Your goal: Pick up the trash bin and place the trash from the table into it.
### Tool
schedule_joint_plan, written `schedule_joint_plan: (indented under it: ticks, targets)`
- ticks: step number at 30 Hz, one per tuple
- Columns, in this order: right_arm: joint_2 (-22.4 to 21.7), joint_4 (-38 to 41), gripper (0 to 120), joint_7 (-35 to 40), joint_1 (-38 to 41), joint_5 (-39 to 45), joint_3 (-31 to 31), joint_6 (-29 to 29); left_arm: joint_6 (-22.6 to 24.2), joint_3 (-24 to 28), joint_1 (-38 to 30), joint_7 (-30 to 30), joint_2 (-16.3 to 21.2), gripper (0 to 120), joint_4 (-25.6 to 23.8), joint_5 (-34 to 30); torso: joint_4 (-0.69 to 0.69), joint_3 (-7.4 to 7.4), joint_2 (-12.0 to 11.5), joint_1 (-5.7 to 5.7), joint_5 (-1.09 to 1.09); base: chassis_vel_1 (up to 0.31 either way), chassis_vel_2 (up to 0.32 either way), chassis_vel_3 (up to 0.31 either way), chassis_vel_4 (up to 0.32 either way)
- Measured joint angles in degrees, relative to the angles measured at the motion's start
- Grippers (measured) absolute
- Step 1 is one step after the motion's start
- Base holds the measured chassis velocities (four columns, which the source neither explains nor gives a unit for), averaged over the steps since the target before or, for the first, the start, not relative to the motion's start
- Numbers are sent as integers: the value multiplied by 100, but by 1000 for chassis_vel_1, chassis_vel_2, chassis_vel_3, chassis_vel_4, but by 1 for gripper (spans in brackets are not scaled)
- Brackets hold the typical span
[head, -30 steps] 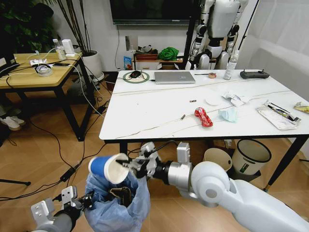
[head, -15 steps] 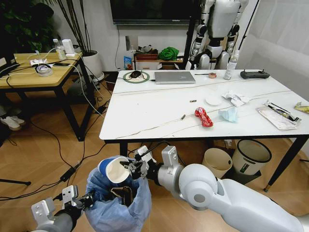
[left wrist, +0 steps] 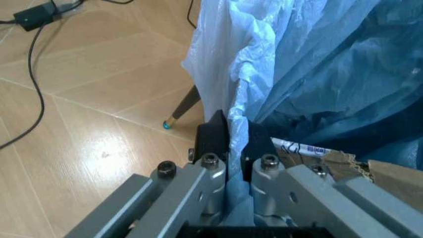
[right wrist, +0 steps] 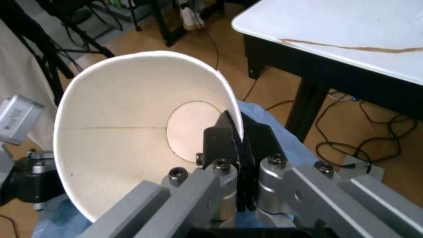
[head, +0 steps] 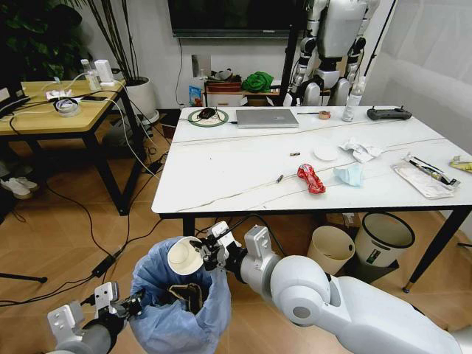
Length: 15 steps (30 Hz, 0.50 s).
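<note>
A: Where is the trash bin (head: 181, 306) in the head view?

B: At the lower left of the frame, held up off the floor in front of the bench (head: 236, 166). Its blue bag is open at the top, and brown cardboard (head: 188, 295) lies inside.

A: And the right hand (head: 209, 254)?

B: It is over the mouth of the bin, and its fingers are closed on the rim of the paper cup (head: 184, 256). The cup is tilted, with its white inside turned toward the camera.

A: Does the right wrist view add something?

B: Yes. There the right hand (right wrist: 239, 148) pinches the wall of the cup (right wrist: 132, 134) between two dark pads, one inside and one outside. The round bottom of the cup is also visible, which the head view hardly gives.

A: What about the left hand (head: 133, 304)?

B: In the head view it is at the bin's left side, low in the frame. The left wrist view shows more: the left hand (left wrist: 229, 141) is closed narrow on a fold of the blue bag (left wrist: 317, 74).

A: What is on the bench?

B: A red wrapper (head: 310, 178), a pale blue mask (head: 349, 174) and white tissue (head: 359, 150), all on the right half of the top.
</note>
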Motion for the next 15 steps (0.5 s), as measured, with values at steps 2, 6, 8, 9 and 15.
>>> schedule_joint_plan:
  ticks: [2,6,8,9,15]
  targets:
    - [-2,10,0,-20,0,-5,-14,3,0,0,-3,1,1,0,0,-4,0,0,0,0,0,0,0,0,0]
    - [-12,19,0,-61,-13,-44,-87,1,-2,-9,-22,1,8,0,0,-42,0,0,0,0,0,0,0,0,0]
    - [-15,14,0,-66,-19,-66,-96,-4,-2,-10,-22,1,9,0,-1,-51,0,0,0,0,0,0,0,0,0]
    - [-16,9,3,-69,-26,-77,-102,-15,-2,-11,-23,2,10,0,-2,-61,0,0,0,0,0,0,0,0,0]
    - [-15,-20,25,-72,-7,-79,-116,-67,-3,-13,-42,0,22,0,-2,-93,0,0,0,0,0,0,0,0,0]
